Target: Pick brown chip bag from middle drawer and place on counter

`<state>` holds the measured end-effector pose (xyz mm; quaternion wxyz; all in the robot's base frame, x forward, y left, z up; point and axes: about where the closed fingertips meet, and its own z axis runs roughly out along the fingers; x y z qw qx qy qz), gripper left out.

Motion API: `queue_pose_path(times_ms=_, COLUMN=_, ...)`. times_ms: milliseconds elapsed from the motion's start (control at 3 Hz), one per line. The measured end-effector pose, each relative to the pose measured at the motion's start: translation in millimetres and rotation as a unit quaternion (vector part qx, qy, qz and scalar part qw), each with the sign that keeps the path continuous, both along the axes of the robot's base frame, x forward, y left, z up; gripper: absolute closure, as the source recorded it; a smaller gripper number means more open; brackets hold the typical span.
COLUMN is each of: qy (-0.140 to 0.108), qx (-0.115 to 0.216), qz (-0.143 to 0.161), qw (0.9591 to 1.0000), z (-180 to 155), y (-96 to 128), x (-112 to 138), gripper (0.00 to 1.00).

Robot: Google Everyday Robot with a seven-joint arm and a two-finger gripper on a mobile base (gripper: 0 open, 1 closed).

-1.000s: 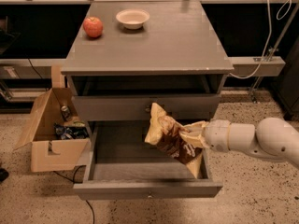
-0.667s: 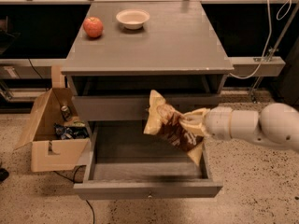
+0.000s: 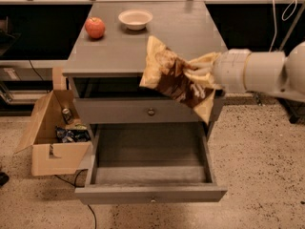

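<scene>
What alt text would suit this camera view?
The gripper, from the right, holds the chip bag at the front edge of the counter, above the open drawer. An apple and a bowl sit farther back on the counter.

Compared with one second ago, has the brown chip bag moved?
Yes. The brown chip bag, gripped by the tool, rose from in front of the open middle drawer to the level of the counter front edge.

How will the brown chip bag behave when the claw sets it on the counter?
Probably light and floppy: the brown chip bag crumples where the claw, at the front edge of the counter, pinches it. Its foil may slip; it should not roll.
</scene>
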<state>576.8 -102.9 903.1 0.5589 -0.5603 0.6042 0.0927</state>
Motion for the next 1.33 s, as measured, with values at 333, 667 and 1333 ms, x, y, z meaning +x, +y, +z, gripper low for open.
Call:
queue_pose_path(times_ms=333, qy=-0.049, qx=-0.035, qz=-0.029, qw=0.9978, z=67, y=-1, x=34, gripper=1.0)
queue_pose_path(times_ms=667, qy=-0.06, qx=-0.061, qz=-0.094, qw=0.9919, z=89, y=-8, x=108, gripper=1.0)
queue_pose_path(times_ms=1333, qy=-0.025, qx=-0.073, qz=-0.203, qw=0.9762, z=52, y=-20, x=206, gripper=1.0)
